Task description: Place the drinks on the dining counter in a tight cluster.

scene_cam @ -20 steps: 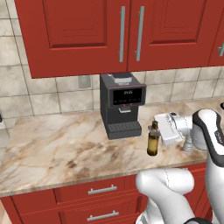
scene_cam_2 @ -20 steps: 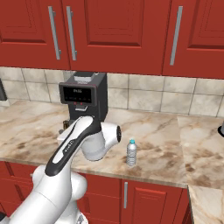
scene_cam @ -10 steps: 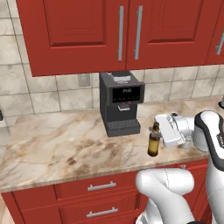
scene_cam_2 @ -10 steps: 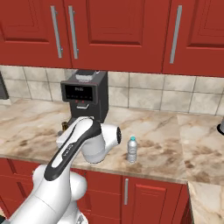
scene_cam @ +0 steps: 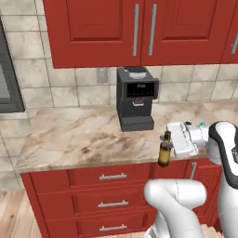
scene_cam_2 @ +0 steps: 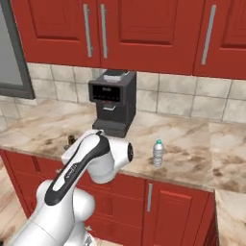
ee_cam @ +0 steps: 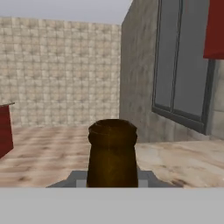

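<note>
Having lifted off the marbled wall counter (scene_cam: 83, 139), the slim brown glass bottle (scene_cam: 164, 149) now hangs clamped in the two-finger gripper (scene_cam: 171, 142), ready for carrying to the dining counter.

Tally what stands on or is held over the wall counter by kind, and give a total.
Brown glass bottle, gripped in the hand: 1
Blue-capped water bottle: 1
Black coffee machine: 1
Total: 3
</note>
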